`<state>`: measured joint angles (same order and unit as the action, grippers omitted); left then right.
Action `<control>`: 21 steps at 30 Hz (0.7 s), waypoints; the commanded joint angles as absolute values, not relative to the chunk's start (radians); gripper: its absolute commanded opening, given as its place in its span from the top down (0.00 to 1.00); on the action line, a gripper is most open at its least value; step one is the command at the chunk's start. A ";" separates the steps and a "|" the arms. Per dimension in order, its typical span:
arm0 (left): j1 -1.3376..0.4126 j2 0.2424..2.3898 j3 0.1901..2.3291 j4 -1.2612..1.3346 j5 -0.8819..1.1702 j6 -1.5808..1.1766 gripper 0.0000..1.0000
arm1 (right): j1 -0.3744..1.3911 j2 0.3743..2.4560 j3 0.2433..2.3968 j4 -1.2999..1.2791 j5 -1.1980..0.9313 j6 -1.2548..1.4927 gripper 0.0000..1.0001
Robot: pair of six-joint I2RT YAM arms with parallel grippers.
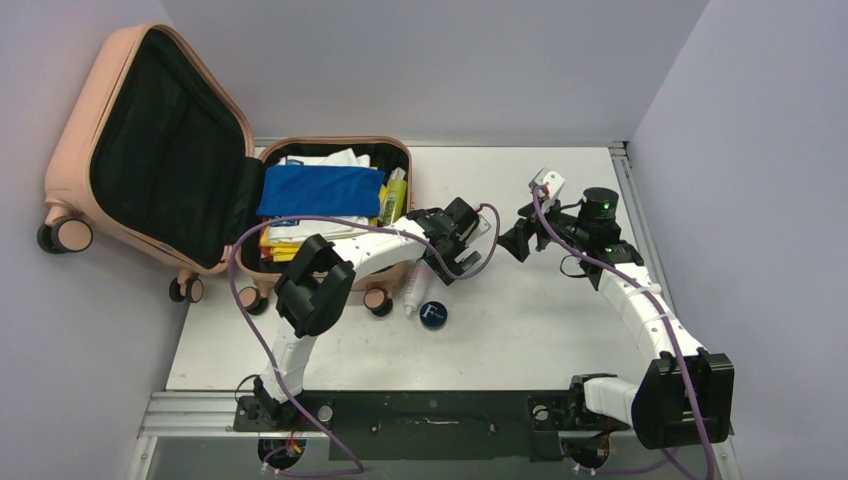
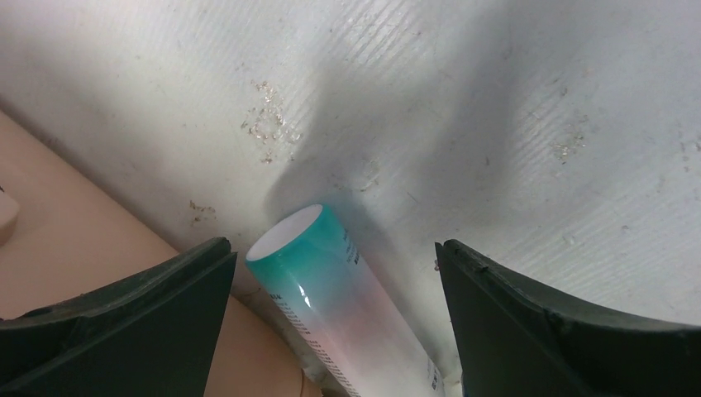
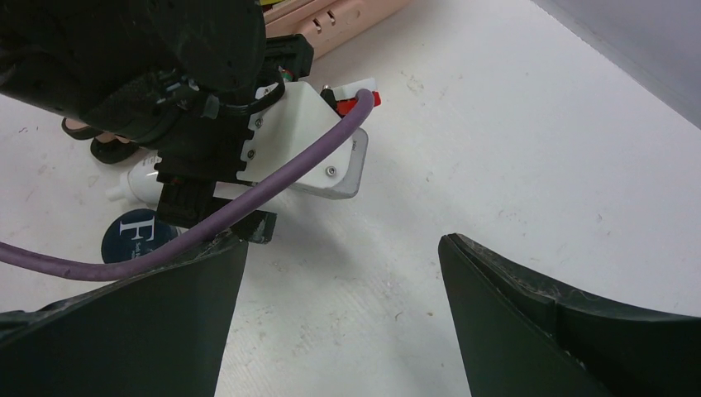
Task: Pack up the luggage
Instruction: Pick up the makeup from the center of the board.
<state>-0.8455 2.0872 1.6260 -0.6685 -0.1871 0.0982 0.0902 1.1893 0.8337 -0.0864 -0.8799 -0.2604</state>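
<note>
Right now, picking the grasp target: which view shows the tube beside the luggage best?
Left wrist: the tube lies large between fingers of the open left gripper. Top external shows most of its length; right wrist, one white end.

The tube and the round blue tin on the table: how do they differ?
The tube is long, white fading to teal, lying on its side; the tin is flat, round, dark blue, with a white F. The tube lies between the left gripper's open fingers; the tin lies outside them. Both rest on the table, outside the luggage.
</note>
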 commanded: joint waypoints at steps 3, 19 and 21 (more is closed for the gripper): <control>-0.866 2.102 1.640 -0.846 -0.362 0.006 0.04 | 0.094 1.175 0.838 -0.017 -0.936 -0.251 0.10; -0.840 2.142 1.549 -0.809 -0.224 -0.081 0.23 | 0.094 1.175 0.839 -0.017 -0.941 -0.253 0.10; -0.835 2.155 1.562 -0.817 -0.212 -0.085 0.30 | 0.094 1.176 0.839 -0.018 -0.942 -0.254 0.10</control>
<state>-0.8642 2.0903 1.5749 -0.6823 -0.2562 -0.0292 0.0902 1.1893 0.8333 -0.0875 -0.8799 -0.2584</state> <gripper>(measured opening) 0.743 0.897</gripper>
